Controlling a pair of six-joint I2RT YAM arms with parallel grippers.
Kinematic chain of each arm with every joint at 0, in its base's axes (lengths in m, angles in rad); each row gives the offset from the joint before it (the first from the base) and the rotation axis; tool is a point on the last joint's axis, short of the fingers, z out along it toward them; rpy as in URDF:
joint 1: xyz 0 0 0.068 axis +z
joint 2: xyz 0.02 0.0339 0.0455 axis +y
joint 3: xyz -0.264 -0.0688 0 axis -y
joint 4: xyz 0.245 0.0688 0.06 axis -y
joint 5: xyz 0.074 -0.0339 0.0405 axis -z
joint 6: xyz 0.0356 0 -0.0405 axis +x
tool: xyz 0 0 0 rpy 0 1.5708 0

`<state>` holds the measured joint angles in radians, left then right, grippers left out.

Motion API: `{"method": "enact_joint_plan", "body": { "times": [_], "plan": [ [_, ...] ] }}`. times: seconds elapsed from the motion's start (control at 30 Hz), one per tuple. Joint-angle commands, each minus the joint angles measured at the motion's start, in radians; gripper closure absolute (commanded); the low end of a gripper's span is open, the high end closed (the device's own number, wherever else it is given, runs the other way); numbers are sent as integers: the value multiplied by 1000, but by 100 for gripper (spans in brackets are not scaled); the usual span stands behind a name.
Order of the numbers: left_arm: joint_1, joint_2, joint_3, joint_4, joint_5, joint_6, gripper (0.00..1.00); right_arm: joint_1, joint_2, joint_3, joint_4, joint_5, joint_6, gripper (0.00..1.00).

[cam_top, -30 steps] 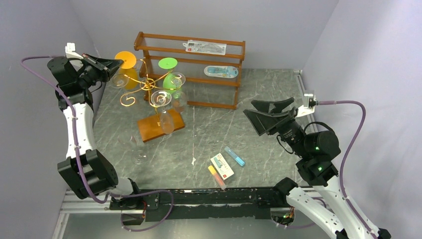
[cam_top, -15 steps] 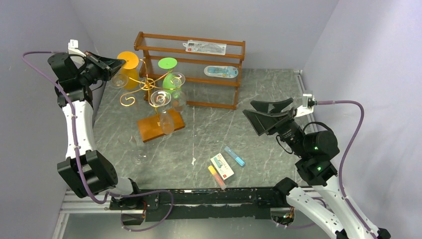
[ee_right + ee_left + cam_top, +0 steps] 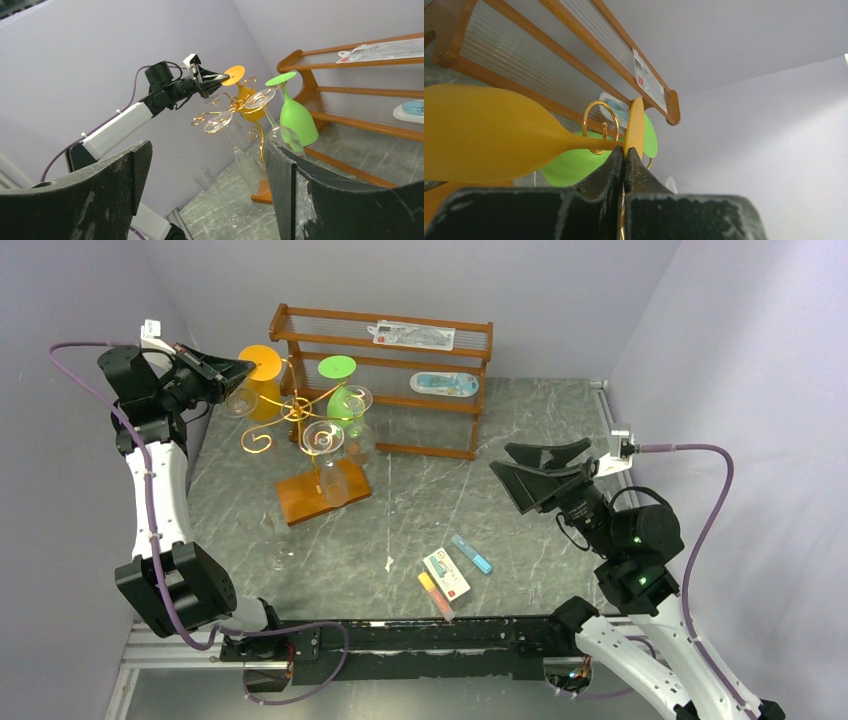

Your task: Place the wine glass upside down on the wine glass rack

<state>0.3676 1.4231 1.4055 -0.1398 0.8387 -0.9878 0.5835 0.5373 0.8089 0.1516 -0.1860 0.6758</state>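
An orange wine glass [image 3: 263, 390] hangs upside down, its foot disc [image 3: 636, 125] on top and its bowl [image 3: 484, 135] below. My left gripper [image 3: 240, 368] is shut on the edge of that foot [image 3: 234, 75]. The glass is at the far left side of the wine glass rack [image 3: 298, 410], a gold wire stand on a small wooden base [image 3: 300, 500]. One gold loop [image 3: 600, 120] shows just behind the stem; whether the stem rests in it I cannot tell. My right gripper [image 3: 536, 472] hovers open over the right side of the table, far from the rack, nothing between its fingers [image 3: 125, 170].
A green glass [image 3: 343, 400] and clear glasses [image 3: 323, 440] hang upside down on the rack. A clear glass [image 3: 278, 540] stands on the table near my left arm. A two-tier wooden shelf [image 3: 400, 370] stands behind. Small boxes [image 3: 447, 572] lie near the front.
My left gripper has shifted slightly to the right with the orange glass, closer to the rack. The right arm has barely moved.
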Motion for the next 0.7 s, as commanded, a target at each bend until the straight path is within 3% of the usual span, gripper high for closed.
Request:
{"method": "enact_joint_plan", "body": {
  "times": [0.0,0.47,0.67],
  "plan": [
    [-17,-32,16,8,54,-17,95,-4,-14,-14,2,15,3,14],
    [-23,-46,11,4,95,5,95,-4,-19,-13,-4,18,2,14],
    [-79,-7,47,-38,101,63,95,-4,-19,-16,0,19,7,14]
  ]
}}
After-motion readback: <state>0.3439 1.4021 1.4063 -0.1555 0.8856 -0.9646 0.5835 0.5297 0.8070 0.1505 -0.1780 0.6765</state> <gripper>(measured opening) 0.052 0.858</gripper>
